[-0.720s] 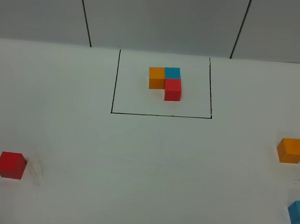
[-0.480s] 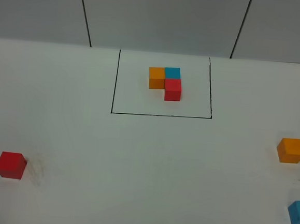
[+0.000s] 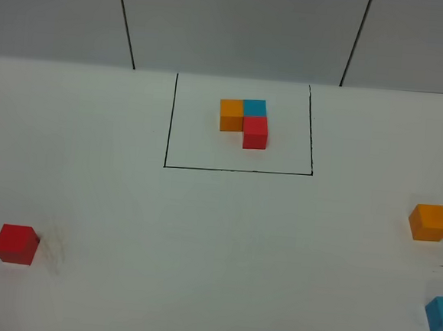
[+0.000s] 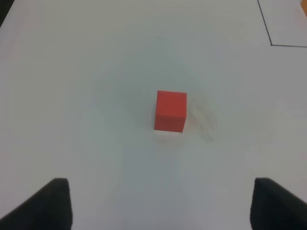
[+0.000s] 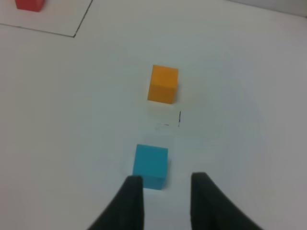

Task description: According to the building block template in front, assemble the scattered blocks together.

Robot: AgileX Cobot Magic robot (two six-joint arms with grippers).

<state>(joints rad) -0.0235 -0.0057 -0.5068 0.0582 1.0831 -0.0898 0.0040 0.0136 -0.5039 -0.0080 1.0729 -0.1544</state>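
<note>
Spreading over the white surface (image 3: 201, 233): one black-framed template (image 3: 244, 121) of three joined cubes at the far middle. Three loose cubes: red cube (image 3: 16, 243) left, orange cube (image 3: 429, 222) and blue cube (image 3: 441, 315) right. Left claw (image 4: 161, 187) gapes wide, empty, facing red. Right claw (image 5: 167, 182) is pinched narrow, empty, just beside blue.

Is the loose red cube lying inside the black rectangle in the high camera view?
No, the loose red cube sits outside the black rectangle, far off toward the lower left of that view.
</note>
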